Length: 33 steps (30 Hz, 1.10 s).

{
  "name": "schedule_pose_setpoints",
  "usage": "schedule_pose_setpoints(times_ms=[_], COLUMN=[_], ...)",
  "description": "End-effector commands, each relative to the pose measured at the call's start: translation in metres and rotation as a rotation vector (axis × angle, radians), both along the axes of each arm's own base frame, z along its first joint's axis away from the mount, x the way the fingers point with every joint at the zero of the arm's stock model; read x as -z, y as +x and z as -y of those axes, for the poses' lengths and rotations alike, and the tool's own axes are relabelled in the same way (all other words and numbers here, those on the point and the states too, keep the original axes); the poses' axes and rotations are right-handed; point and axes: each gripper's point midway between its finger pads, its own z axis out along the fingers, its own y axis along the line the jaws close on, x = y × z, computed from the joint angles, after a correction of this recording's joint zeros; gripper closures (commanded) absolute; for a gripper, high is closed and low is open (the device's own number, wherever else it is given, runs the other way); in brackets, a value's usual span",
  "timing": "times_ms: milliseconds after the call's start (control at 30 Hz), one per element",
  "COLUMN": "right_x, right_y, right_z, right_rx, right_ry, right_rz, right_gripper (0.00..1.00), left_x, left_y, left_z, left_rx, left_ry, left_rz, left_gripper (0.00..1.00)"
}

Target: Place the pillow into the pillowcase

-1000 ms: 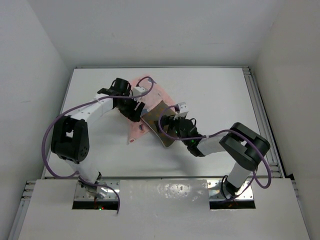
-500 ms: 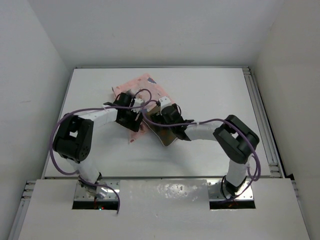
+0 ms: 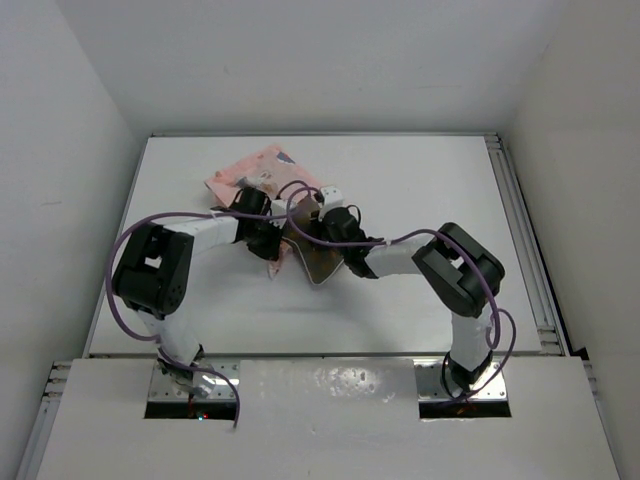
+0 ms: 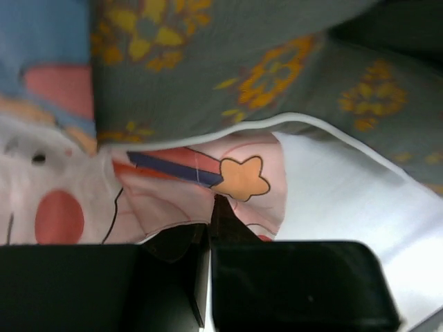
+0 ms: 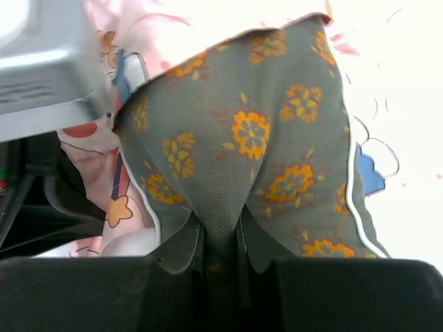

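Jaws have just gone from spread to closed: left jaws pinch the pillowcase edge, right jaws pinch a fold of the pillow. Pillow lies mid-worktop, overlapping the case's near-right side. Both grips look set for stuffing. White worktop, white walls around.

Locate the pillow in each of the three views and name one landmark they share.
Top external: pillow near the middle of the picture, just below the pink cloth.
Left wrist: pillow across the top of the picture.
Right wrist: pillow fills the centre and runs down to the bottom.
Shared landmark: the pink pillowcase, against the pillow in every view.
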Motion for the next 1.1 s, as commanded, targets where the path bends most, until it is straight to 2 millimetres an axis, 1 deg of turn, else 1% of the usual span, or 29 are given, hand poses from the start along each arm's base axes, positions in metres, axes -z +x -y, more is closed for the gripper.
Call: schedule_pose_setpoints(times_ms=[0,33,67,100,133,167,233,300,333,367,400,433,467,500,533,567,600,633,667,700,733,767,833,867,900,933,1000,1033,1067], right_x=[-0.037,-0.063,-0.073,-0.107,-0.119,-0.128,-0.159,-0.169,-0.171,-0.169,-0.174,-0.173,-0.167,-0.168,-0.166,-0.161,-0.157,-0.157,-0.139,-0.120,-0.113,-0.095,-0.073,-0.071,-0.065,-0.064,-0.066,-0.067,-0.063], right_y=[-0.005,-0.004,-0.006,-0.003,-0.002,-0.001,-0.001,-0.001,0.000,0.000,0.000,0.001,0.001,0.004,0.005,0.006,0.007,0.011,0.011,0.015,0.021,0.022,0.021,0.021,0.022,0.022,0.028,0.029,0.030], right_z=[-0.016,-0.014,-0.009,-0.006,-0.003,0.002,0.008,0.015,0.018,0.019,0.021,0.022,0.020,0.023,0.022,0.020,0.019,0.017,0.013,0.015,0.019,0.022,0.030,0.030,0.031,0.030,0.026,0.023,0.021], right_rx=[-0.051,-0.048,-0.033,-0.027,-0.013,-0.001,0.017,0.069,0.089,0.108,0.126,0.143,0.158,0.192,0.209,0.222,0.236,0.248,0.256,0.295,0.354,0.379,0.417,0.422,0.436,0.443,0.448,0.445,0.443], right_ry=[0.268,0.324,0.357,0.424,0.452,0.471,0.546,0.612,0.635,0.671,0.707,0.726,0.744,0.756,0.759,0.750,0.737,0.708,0.633,0.568,0.546,0.501,0.481,0.498,0.505,0.506,0.515,0.510,0.484], right_rz=[0.033,0.084,0.109,0.188,0.211,0.231,0.297,0.301,0.297,0.272,0.285,0.281,0.264,0.273,0.272,0.269,0.266,0.287,0.256,0.229,0.217,0.182,0.167,0.169,0.156,0.152,0.151,0.151,0.141], right_gripper=[1.00,1.00,1.00,1.00,1.00,1.00,1.00,1.00,1.00,1.00,1.00,1.00,1.00,1.00,1.00,1.00,1.00,1.00,1.00,1.00,1.00,1.00,1.00,1.00,1.00,1.00,1.00,1.00,1.00], left_x=[-0.039,-0.042,-0.046,-0.048,-0.050,-0.049,-0.050,-0.056,-0.057,-0.062,-0.066,-0.075,-0.080,-0.085,-0.098,-0.102,-0.106,-0.117,-0.120,-0.124,-0.131,-0.132,-0.129,-0.127,-0.125,-0.123,-0.125,-0.126,-0.127], left_y=[0.006,0.006,0.003,0.001,-0.001,-0.007,-0.014,-0.023,-0.025,-0.028,-0.033,-0.031,-0.042,-0.050,-0.055,-0.071,-0.075,-0.080,-0.085,-0.086,-0.090,-0.089,-0.089,-0.088,-0.091,-0.092,-0.097,-0.104,-0.106], left_z=[0.028,0.030,0.032,0.034,0.036,0.036,0.037,0.041,0.043,0.048,0.055,0.064,0.071,0.082,0.094,0.098,0.101,0.108,0.108,0.109,0.111,0.105,0.100,0.096,0.092,0.090,0.088,0.085,0.084], left_rx=[0.142,0.165,0.191,0.240,0.259,0.279,0.306,0.343,0.355,0.376,0.420,0.457,0.503,0.586,0.647,0.704,0.768,0.803,0.815,0.826,0.839,0.836,0.820,0.806,0.802,0.802,0.820,0.827,0.843], left_ry=[-0.106,-0.101,-0.091,-0.080,-0.078,-0.073,-0.074,-0.103,-0.113,-0.136,-0.146,-0.161,-0.193,-0.205,-0.254,-0.266,-0.281,-0.326,-0.343,-0.362,-0.406,-0.420,-0.431,-0.432,-0.430,-0.430,-0.432,-0.440,-0.441], left_rz=[0.091,0.099,0.090,0.098,0.094,0.075,0.066,0.059,0.056,0.054,0.062,0.079,0.049,0.063,0.070,0.035,0.054,0.056,0.042,0.049,0.051,0.053,0.048,0.044,0.035,0.030,0.028,0.000,0.006], left_gripper=[1.00,1.00,1.00,1.00,1.00,1.00,1.00,1.00,1.00,1.00,1.00,1.00,1.00,1.00,1.00,1.00,1.00,1.00,1.00,1.00,1.00,1.00,1.00,1.00,1.00,1.00,1.00,1.00,1.00])
